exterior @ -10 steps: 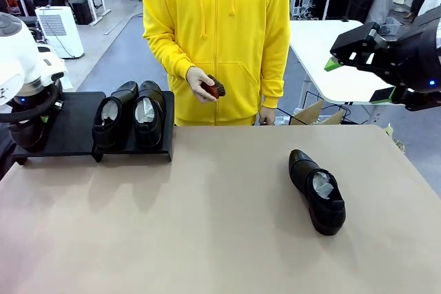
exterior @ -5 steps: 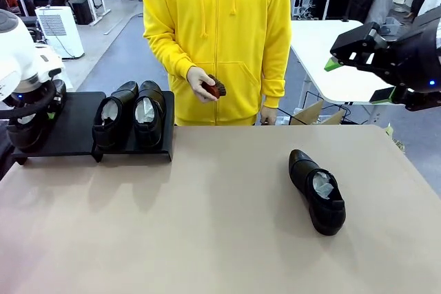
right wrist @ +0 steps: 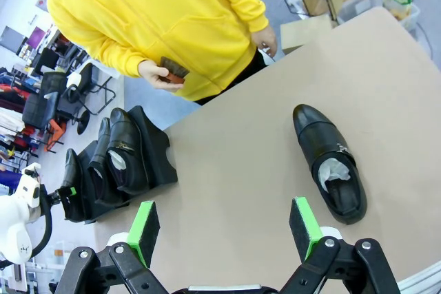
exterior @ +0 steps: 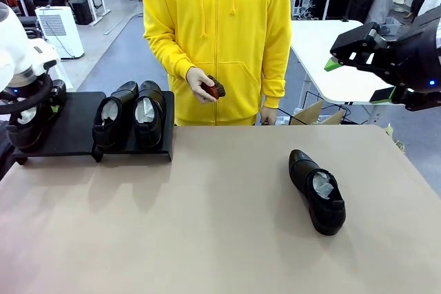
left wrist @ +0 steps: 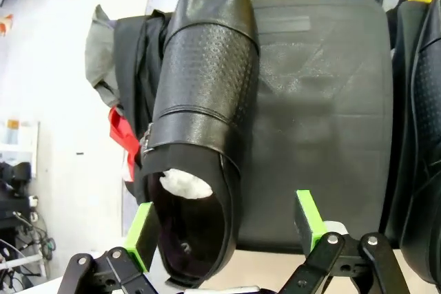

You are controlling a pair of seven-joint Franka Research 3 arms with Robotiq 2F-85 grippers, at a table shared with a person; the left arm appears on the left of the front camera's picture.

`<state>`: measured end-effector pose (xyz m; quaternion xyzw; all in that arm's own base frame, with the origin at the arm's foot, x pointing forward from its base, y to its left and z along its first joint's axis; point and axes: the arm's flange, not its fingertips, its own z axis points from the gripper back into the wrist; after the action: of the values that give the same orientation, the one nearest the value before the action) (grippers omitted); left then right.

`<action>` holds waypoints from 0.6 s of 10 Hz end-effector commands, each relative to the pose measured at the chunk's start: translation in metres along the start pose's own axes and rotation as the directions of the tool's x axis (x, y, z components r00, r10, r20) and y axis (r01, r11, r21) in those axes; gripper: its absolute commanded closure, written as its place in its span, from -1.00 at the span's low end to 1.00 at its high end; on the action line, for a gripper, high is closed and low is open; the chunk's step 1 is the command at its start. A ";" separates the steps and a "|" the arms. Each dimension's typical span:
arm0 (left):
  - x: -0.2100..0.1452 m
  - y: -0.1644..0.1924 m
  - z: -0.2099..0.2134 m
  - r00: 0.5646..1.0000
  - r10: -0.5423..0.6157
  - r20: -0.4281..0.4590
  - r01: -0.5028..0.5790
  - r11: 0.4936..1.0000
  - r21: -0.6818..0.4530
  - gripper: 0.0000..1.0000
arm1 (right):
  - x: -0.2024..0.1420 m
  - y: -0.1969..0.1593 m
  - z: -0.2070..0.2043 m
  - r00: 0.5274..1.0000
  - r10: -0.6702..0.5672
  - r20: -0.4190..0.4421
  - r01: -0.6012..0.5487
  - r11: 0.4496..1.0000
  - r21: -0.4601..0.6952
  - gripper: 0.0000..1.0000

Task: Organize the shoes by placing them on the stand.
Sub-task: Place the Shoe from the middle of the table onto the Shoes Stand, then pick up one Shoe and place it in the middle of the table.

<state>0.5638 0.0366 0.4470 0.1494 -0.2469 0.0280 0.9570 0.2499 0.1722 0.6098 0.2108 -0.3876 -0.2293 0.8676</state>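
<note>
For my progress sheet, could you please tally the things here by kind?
Black dress shoes: 4, namely three on the stand at, and one on the table
Stand: 1
Brush held by the person: 1
Total: 6

No text, label, brand, number or sign can be read in any of the views. A faint pale mark sits on the inside lining of the shoe point(left wrist: 200, 122) in the left wrist view, but it is too small and dim to make out.
</note>
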 end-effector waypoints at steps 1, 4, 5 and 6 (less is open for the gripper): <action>0.005 0.001 -0.006 1.000 -0.020 0.003 0.020 1.000 0.010 -1.00 | 0.003 0.000 0.000 1.000 0.009 -0.019 -0.009 1.000 0.027 -1.00; 0.005 0.001 -0.006 1.000 -0.020 0.003 0.020 1.000 0.010 -1.00 | 0.003 0.000 0.000 1.000 0.009 -0.019 -0.009 1.000 0.027 -1.00; 0.005 0.001 -0.006 1.000 -0.020 0.003 0.020 1.000 0.010 -1.00 | 0.003 0.000 0.000 1.000 0.009 -0.019 -0.009 1.000 0.027 -1.00; 0.003 -0.002 -0.008 1.000 -0.007 -0.007 0.007 1.000 0.000 -1.00 | 0.003 0.000 0.000 1.000 0.009 -0.019 -0.009 1.000 0.027 -1.00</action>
<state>0.5706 0.0369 0.4422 0.1500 -0.2440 0.0252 0.9578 0.2500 0.1722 0.6098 0.2108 -0.3876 -0.2293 0.8676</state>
